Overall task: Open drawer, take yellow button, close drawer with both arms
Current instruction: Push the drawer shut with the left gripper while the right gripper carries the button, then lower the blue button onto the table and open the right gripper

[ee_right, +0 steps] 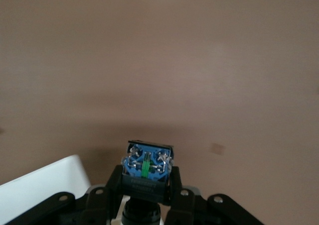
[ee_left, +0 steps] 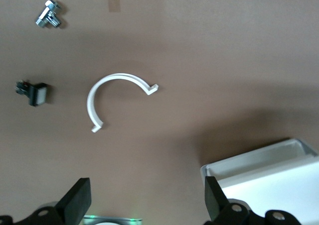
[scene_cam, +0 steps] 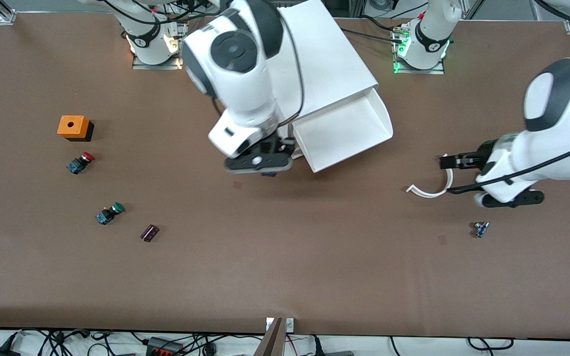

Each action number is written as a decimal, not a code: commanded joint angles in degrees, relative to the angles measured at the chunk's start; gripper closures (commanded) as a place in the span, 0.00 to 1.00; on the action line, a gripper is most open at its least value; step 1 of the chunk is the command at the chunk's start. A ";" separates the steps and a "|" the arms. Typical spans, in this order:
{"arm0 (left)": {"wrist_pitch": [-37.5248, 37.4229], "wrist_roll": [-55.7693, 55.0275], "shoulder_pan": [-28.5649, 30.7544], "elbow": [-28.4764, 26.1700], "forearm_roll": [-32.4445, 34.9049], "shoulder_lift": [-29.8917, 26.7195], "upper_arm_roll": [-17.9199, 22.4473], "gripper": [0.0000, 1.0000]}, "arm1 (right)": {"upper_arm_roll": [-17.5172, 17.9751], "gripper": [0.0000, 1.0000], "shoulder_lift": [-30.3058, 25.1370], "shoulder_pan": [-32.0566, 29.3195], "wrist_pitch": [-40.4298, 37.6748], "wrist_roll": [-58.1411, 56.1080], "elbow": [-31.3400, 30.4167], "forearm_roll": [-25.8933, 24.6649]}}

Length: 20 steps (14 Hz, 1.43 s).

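Brown table (scene_cam: pixel 285 277), drawer (scene_cam: pixel 342 131) pulled open.
My right gripper (scene_cam: pixel 260 165) clamps the button (ee_right: pixel 147 168) above the tabletop; my left gripper (ee_left: pixel 144 205) hangs spread, empty.

The drawer (scene_cam: pixel 344 131) stands pulled out of the cabinet (scene_cam: pixel 324 64), toward the front camera

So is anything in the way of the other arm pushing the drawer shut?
Nothing visible is. The left end effector hangs open over the table toward its own end, and bare table lies between it and the open drawer. The white curved clip lies nearer the camera, off that path. The right end effector holds the button.
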 commanded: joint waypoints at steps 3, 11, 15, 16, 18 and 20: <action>11.80 -14.33 -6.14 -10.80 1.54 -2.17 -0.23 0.00 | 0.90 1.00 -4.60 -8.85 -4.36 -13.87 -8.88 0.91; 29.39 -30.18 -12.48 -23.81 3.12 -3.66 -2.08 0.00 | 0.90 1.00 -6.19 -17.39 1.50 -25.41 -25.92 1.09; 29.75 -30.36 -12.31 -28.92 2.94 -7.44 -4.44 0.00 | 0.90 1.00 -5.84 -20.21 10.48 -37.62 -33.50 1.00; 29.75 -30.45 -12.31 -29.71 2.94 -7.97 -5.15 0.00 | 0.90 1.00 -5.84 -20.64 11.80 -40.34 -34.65 1.00; 29.84 -31.24 -12.31 -30.94 2.77 -8.68 -6.55 0.00 | 1.08 1.00 -5.93 -22.39 15.83 -45.79 -38.15 1.09; 29.84 -33.08 -12.31 -31.21 2.59 -8.68 -7.87 0.00 | 1.69 1.00 -6.28 -24.68 20.23 -49.93 -41.67 1.35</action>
